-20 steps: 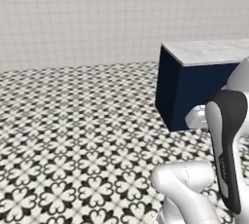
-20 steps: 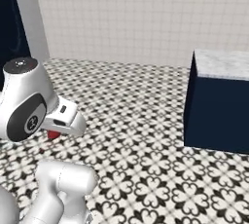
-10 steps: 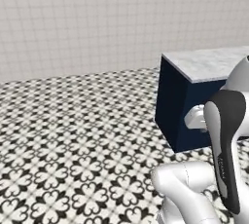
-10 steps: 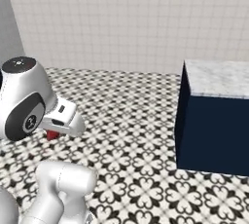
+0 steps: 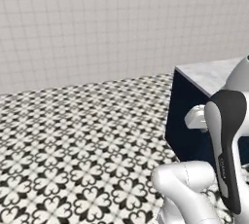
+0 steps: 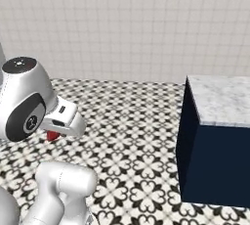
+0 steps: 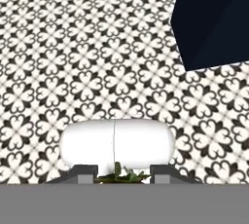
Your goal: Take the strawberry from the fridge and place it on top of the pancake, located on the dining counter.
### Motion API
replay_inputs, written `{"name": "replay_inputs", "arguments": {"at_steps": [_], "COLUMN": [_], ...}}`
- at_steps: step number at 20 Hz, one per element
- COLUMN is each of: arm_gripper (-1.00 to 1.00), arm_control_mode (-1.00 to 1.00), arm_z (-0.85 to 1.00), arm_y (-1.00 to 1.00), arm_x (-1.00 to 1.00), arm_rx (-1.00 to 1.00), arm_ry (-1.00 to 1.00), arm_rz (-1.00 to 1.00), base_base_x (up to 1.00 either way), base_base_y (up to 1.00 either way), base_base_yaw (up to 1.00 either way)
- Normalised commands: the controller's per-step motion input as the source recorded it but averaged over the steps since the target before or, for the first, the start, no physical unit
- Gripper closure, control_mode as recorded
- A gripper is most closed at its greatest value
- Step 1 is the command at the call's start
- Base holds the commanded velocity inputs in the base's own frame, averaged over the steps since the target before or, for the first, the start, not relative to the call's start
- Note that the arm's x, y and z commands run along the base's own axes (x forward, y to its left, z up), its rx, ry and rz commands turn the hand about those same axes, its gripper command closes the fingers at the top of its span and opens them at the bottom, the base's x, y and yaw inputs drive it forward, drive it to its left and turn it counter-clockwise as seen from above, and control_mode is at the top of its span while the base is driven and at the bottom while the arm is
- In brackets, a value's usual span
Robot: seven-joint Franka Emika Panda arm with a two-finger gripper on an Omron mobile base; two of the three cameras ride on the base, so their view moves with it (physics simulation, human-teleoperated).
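The strawberry [image 6: 52, 136] peeps out red under the white hand in the right base view, with my gripper [image 6: 54, 134] shut on it, held above the patterned floor. In the hand view its green leaves [image 7: 121, 175] show between the two finger tips of the gripper [image 7: 121, 170]. The dining counter [image 6: 219, 102] stands ahead to the right, one end of its marble top over a navy base. That end is also at the right of the left base view as the dining counter [image 5: 206, 74], and its navy base [image 7: 219, 18] fills the hand view's upper right corner. The fridge and the pancake are out of view.
Black-and-white patterned floor [image 5: 73, 140] spreads out ahead and to the left. A white tiled wall [image 6: 127, 23] closes the far side. My own arm's elbow [image 5: 226, 140] rises in front of the counter's corner in the left base view.
The whole picture has shifted as the base moved: the counter end has come nearer in both base views and slid rightward in the left one. The arm's pose and the grip on the strawberry are unchanged.
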Motion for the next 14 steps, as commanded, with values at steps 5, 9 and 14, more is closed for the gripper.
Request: {"name": "replay_inputs", "arguments": {"at_steps": [5,9,14], "arm_gripper": [1.0,1.0,1.0], "arm_control_mode": [1.0,1.0,1.0], "arm_z": [0.0,0.0,0.0], "arm_y": [0.0,0.0,0.0], "arm_x": [0.0,0.0,0.0], "arm_rx": [0.0,0.0,0.0], "arm_ry": [0.0,0.0,0.0], "arm_rz": [0.0,0.0,0.0], "base_base_x": [1.0,1.0,0.98], "base_base_y": [0.55,0.5,0.24], "base_base_yaw": [-0.15,-0.15,-0.21]}}
